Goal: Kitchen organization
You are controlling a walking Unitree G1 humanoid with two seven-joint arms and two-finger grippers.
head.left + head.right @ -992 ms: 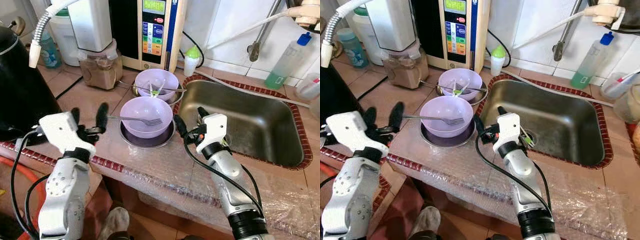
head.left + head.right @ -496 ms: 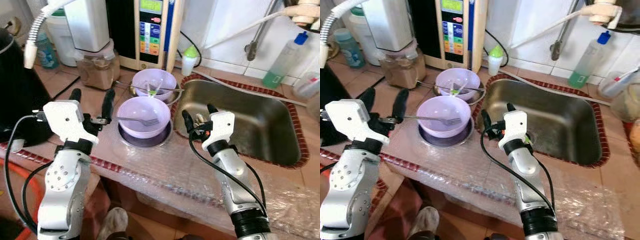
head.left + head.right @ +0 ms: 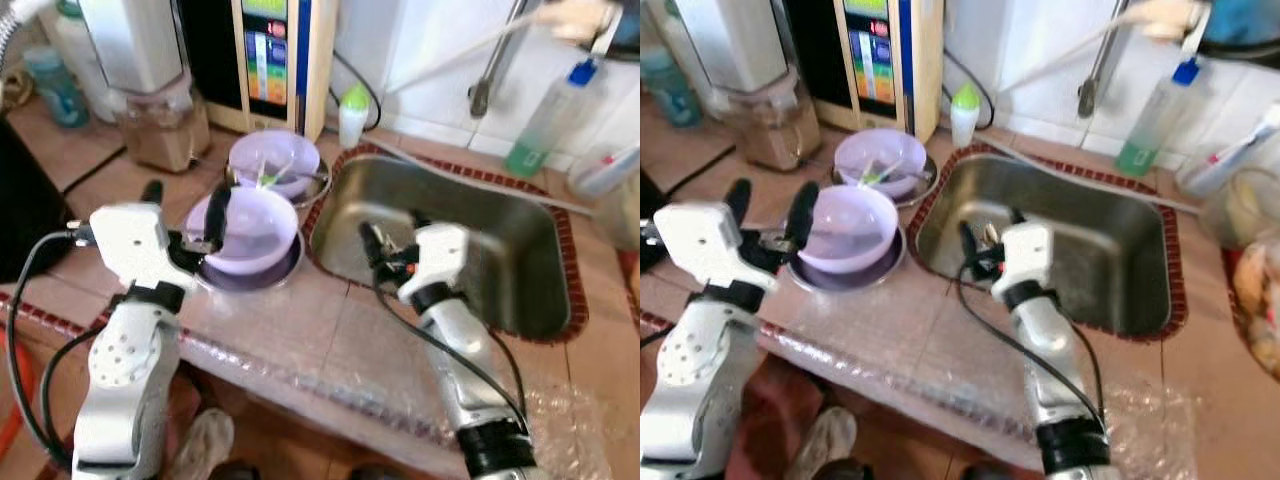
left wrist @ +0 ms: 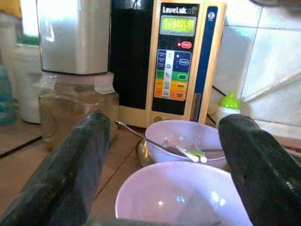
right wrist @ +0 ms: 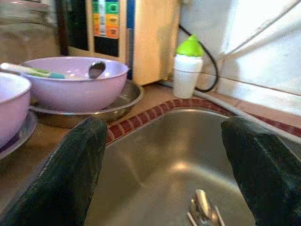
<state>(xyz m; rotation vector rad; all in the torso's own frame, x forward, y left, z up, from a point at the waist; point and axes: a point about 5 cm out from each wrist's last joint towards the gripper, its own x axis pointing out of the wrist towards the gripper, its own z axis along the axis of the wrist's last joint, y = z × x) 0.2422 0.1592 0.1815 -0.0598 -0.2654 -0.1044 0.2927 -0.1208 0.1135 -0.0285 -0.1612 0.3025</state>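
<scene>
While both grippers' fingers stay spread, near purple bowl (image 3: 245, 230) holding a fork, far bowl (image 3: 273, 162) holding utensils (image 4: 181, 151).

Open sink basin (image 3: 520, 250) beside crowded bowls (image 3: 250, 215)

Head stereo pair: high vantage, looking forward and down over the desk (image 3: 330, 330); both eyes share the sink (image 3: 520, 235), the near bowl (image 3: 250, 225) and both arms, slightly blurred.

Left wrist camera: low and close, facing the far wall along its own fingers (image 4: 70, 165); takes in the near bowl, far bowl (image 4: 186, 141) and water machine (image 4: 181, 56).

Right wrist camera: low, at the sink's near-left rim, facing far-left; shares the far bowl and water machine.
</scene>
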